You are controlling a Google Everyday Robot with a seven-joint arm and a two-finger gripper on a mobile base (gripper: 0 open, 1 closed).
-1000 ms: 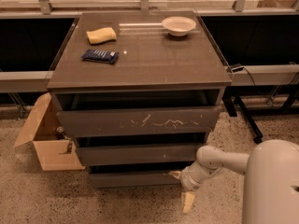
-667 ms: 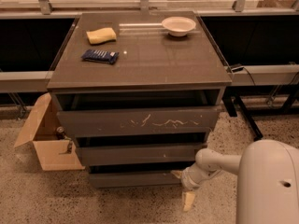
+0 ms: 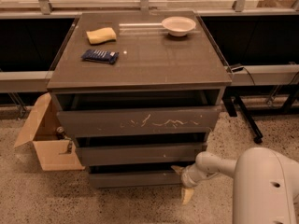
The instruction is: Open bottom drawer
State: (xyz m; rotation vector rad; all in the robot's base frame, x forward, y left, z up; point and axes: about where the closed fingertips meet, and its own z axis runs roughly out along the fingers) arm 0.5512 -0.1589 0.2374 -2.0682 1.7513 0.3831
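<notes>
The bottom drawer (image 3: pixel 135 178) is the lowest, slim plain dark front of the cabinet (image 3: pixel 140 73), just above the floor. It sticks out slightly beyond the middle drawer (image 3: pixel 140 154). My gripper (image 3: pixel 182 182) is at the bottom drawer's right end, on my white arm (image 3: pixel 219 164) coming from the lower right. It is open: one pale fingertip (image 3: pixel 176 169) is at the drawer front's upper right corner, and the other (image 3: pixel 187 196) hangs down by the floor.
The top drawer (image 3: pixel 140 121) has pale scratches and stands a little out. A yellow sponge (image 3: pixel 101 35), a blue packet (image 3: pixel 99 56) and a white bowl (image 3: pixel 178 25) lie on the cabinet top. An open cardboard box (image 3: pixel 46 146) stands at left, a black stand leg (image 3: pixel 247 120) at right.
My gripper has edged slightly left and down toward the bottom drawer's right end. The drawer fronts show no visible movement.
</notes>
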